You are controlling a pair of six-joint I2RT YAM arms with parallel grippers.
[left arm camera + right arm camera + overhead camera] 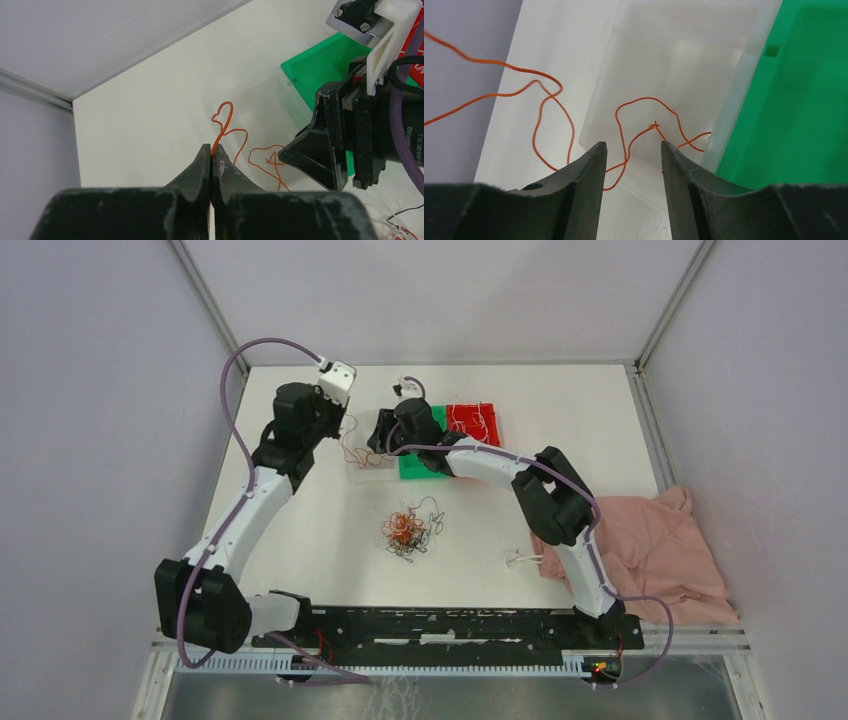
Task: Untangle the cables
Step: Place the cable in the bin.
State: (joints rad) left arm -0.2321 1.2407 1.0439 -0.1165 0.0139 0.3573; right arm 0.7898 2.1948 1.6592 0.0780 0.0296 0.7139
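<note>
A single orange cable (223,125), thin and kinked into loose curls, is pinched between the matte black fingers of the left gripper (212,152), whose jaws are pressed fully together on it. The strand is seen rising from the tips in a small hooked loop and trailing away over the smooth white table (150,115). In the right wrist view the orange cable is spread in wavy loops over the table and over the floor of a clear plastic tray (684,65), frosted and rectangular, with a glossy green tray (804,100) set against its right side. The right gripper (633,155) is held over the clear tray, its 2 curved, scuffed fingers standing partly apart. The strand is passed through the gap between them without being clamped. From above, the 2 grippers are seen close together at the far middle of the table, and a red tray (472,422) is set against the right side of the green one. The main tangle of cables (405,532), a small knot of orange, black and white curls, is found at the centre of the table, well apart from both grippers. A lone white cable (520,560) is seen near a crumpled pink cloth (650,550) at the right edge.
</note>
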